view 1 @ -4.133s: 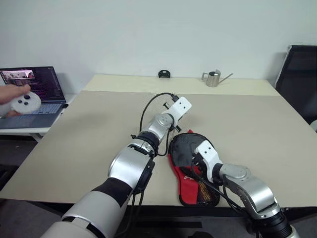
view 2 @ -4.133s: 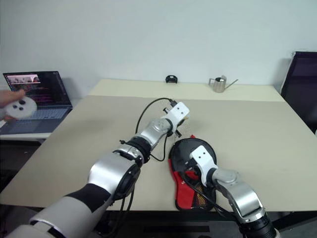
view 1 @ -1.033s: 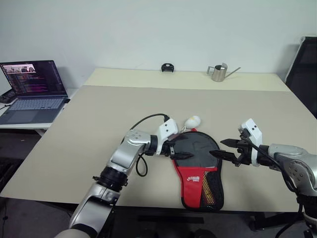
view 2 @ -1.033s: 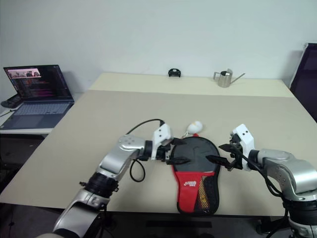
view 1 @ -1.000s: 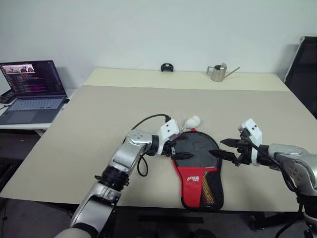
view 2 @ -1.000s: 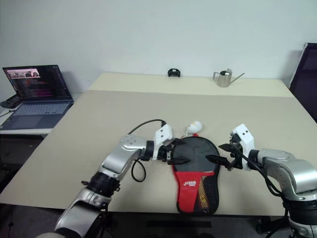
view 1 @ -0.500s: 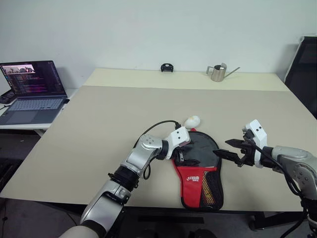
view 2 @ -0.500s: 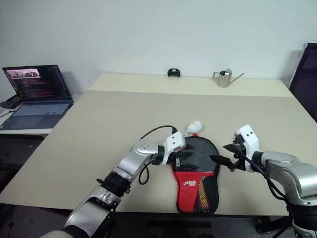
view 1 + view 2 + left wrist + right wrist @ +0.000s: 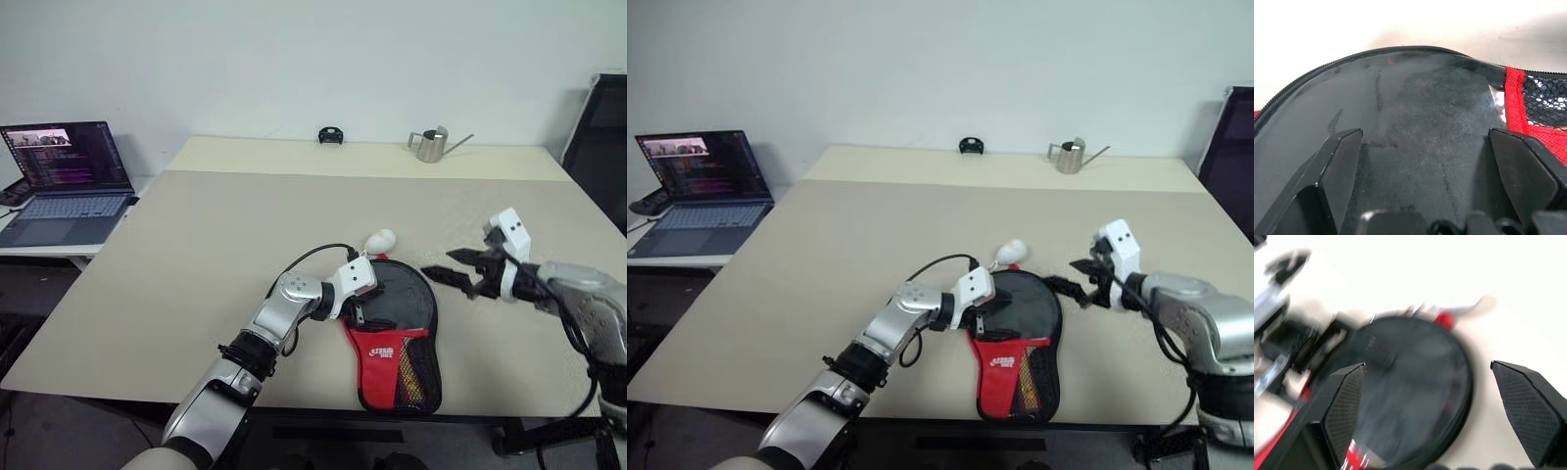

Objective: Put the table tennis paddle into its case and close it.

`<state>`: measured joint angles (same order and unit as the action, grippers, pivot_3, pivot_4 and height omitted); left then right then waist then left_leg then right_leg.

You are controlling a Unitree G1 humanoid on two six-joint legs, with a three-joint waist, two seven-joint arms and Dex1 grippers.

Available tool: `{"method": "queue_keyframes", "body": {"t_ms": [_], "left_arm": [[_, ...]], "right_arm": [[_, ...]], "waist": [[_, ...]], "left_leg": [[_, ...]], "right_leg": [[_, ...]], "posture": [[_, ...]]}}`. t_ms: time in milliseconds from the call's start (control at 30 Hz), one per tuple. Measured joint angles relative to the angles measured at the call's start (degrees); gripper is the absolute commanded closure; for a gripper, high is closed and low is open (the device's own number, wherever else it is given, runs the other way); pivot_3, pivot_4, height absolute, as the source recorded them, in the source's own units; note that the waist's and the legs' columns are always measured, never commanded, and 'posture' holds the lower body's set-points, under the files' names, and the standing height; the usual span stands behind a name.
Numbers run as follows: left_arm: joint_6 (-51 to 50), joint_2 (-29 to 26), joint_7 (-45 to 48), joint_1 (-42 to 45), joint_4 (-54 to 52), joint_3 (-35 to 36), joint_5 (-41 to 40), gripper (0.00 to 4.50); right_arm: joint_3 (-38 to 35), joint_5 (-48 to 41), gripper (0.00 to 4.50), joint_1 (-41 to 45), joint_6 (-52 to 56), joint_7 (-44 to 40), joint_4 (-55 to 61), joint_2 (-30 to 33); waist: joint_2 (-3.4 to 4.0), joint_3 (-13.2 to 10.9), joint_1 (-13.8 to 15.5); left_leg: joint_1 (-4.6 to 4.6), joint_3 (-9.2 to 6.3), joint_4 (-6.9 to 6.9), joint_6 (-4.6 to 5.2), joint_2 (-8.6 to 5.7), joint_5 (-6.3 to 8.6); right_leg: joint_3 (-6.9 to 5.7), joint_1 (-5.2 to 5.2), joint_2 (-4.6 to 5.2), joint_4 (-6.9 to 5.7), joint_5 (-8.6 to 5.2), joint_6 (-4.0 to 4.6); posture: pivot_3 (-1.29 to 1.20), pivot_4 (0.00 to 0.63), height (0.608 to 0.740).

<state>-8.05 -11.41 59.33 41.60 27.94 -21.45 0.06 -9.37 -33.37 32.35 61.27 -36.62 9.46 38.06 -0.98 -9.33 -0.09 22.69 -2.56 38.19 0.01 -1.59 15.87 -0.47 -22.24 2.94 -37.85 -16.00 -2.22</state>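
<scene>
The case (image 9: 397, 328) lies flat near the front edge of the beige surface (image 9: 196, 245), its white ball charm (image 9: 380, 239) just beyond its round black end. The left gripper (image 9: 361, 311) rests over that black end with fingers (image 9: 1337, 161) spread wide, holding nothing. The right gripper (image 9: 446, 275) hovers just beside the case, fingers (image 9: 1344, 401) likewise wide open and empty.

Black round upper part and red lower part with white logo on the case (image 9: 397, 328) (dark mesh pocket alongside); white-yellow ball charm (image 9: 380, 240); beige table (image 9: 216, 235); black-fingered left pincer (image 9: 359, 312).
</scene>
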Motion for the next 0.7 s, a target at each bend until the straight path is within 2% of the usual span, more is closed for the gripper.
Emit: {"method": "queue_keyframes", "body": {"t_ms": [267,433,700], "left_arm": [[-0.39,0.09,-0.05,-1.27,-1.38,0.39,-0.1,0.02],[-1.51,-0.07,-0.07,-2.37,-3.21,0.44,-0.11,0.02],[-3.28,-0.6,-0.2,-3.77,-6.1,0.45,-0.1,0.02]], "right_arm": [[7.21,7.59,0.0,13.21,-8.44,2.11,-19.39,-8.53],[10.75,14.53,0.0,20.97,-20.34,3.89,-36.47,-15.93],[10.71,21.81,0.0,29.73,-37.41,6.63,-64.09,-23.34]], "waist": [[0.06,0.04,-0.06],[0.08,0.05,-0.27],[0.09,0.05,-0.45]], "left_leg": [[0.01,0.02,0.0,-0.02,0.0,-0.02],[-0.01,0.07,-0.01,-0.05,0.0,-0.04],[0.0,0.07,-0.04,-0.31,0.01,-0.18]], "right_leg": [[0.01,-0.04,0.0,-0.04,0.0,0.01],[0.01,-0.07,0.0,-0.08,0.0,0.01],[0.04,-0.1,0.01,-0.09,-0.01,0.03]], "posture": [[0.0,0.15,0.74],[0.0,0.15,0.74],[0.0,0.15,0.74]]}}
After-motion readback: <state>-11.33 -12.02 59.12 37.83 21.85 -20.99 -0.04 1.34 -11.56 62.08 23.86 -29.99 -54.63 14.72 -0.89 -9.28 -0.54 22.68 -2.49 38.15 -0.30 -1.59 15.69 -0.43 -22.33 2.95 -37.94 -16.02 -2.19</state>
